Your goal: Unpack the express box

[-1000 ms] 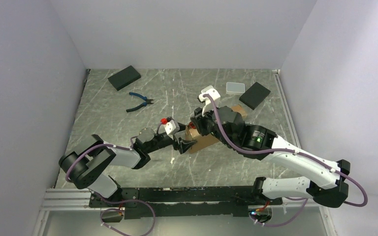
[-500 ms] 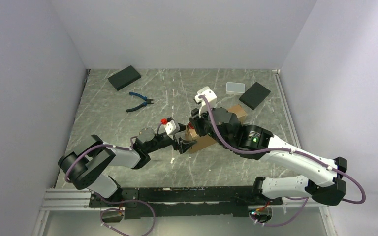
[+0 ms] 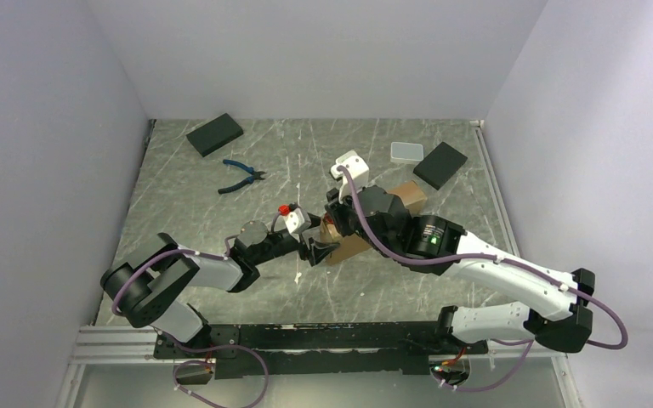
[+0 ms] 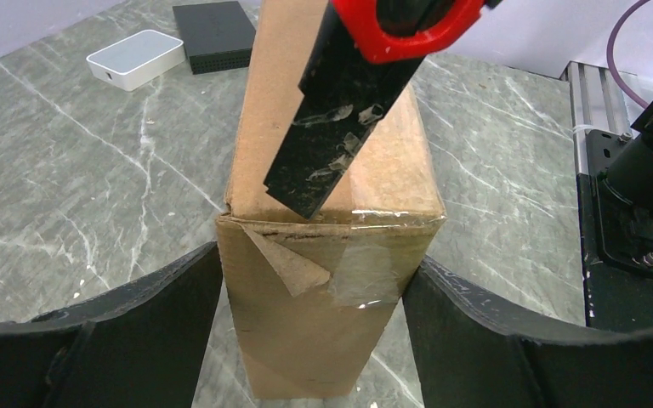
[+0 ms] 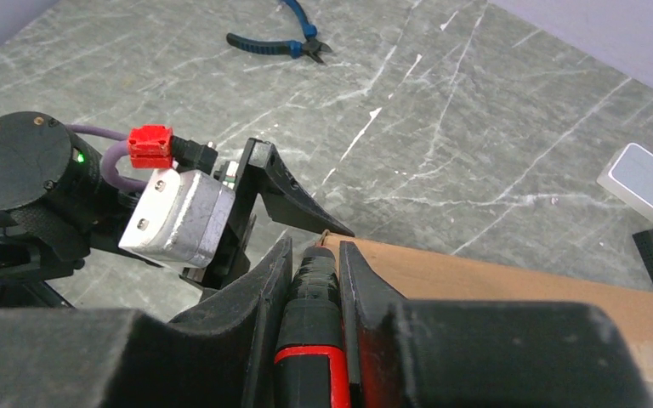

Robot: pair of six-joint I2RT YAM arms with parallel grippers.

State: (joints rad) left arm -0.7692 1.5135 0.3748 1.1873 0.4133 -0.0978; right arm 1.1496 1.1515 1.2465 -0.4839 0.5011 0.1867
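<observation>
here, the left gripper (image 4: pixel 310 265) is clamping one end of the express box (image 4: pixel 332 340), resting on the table (image 4: pixel 68 195), bracing it while the right gripper (image 5: pixel 315 257), closed on a red-handled cutter (image 5: pixel 303 374), is setting the black blade (image 4: pixel 332 140) at the taped seam (image 4: pixel 366 276). a white case (image 4: pixel 136 59) and black block (image 4: pixel 217 34) are sitting beyond the box's far end, blue pliers (image 5: pixel 298 44) well apart; only that seam appears to be keeping the box shut.

Express box (image 4: pixel 306 340) matt cardboard, glossy tape (image 4: pixel 374 272) — table (image 4: pixel 68 195) veined grey stone.
</observation>
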